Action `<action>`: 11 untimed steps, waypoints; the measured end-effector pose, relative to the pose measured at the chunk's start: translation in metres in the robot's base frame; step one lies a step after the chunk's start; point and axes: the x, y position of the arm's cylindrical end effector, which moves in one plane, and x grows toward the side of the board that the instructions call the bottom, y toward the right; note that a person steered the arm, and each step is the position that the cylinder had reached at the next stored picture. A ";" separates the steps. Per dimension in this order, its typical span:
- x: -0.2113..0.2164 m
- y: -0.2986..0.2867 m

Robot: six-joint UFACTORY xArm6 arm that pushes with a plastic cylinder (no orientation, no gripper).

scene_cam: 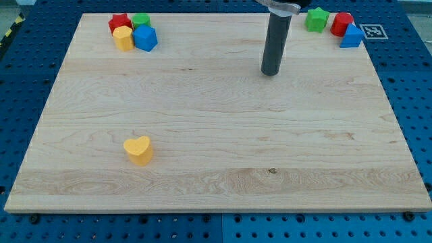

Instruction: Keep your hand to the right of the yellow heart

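Note:
The yellow heart lies alone on the wooden board, at the lower left. My tip is the end of a dark rod that comes down from the view's top. It rests on the board far to the right of the heart and well above it in the view. It touches no block.
At the top left stands a cluster: a red block, a green block, a yellow block and a blue block. At the top right are a green block, a red block and a blue block.

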 end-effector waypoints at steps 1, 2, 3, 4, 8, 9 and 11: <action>0.004 0.000; 0.033 0.001; 0.036 0.001; 0.036 0.001; 0.132 -0.071; 0.159 -0.081; 0.185 -0.081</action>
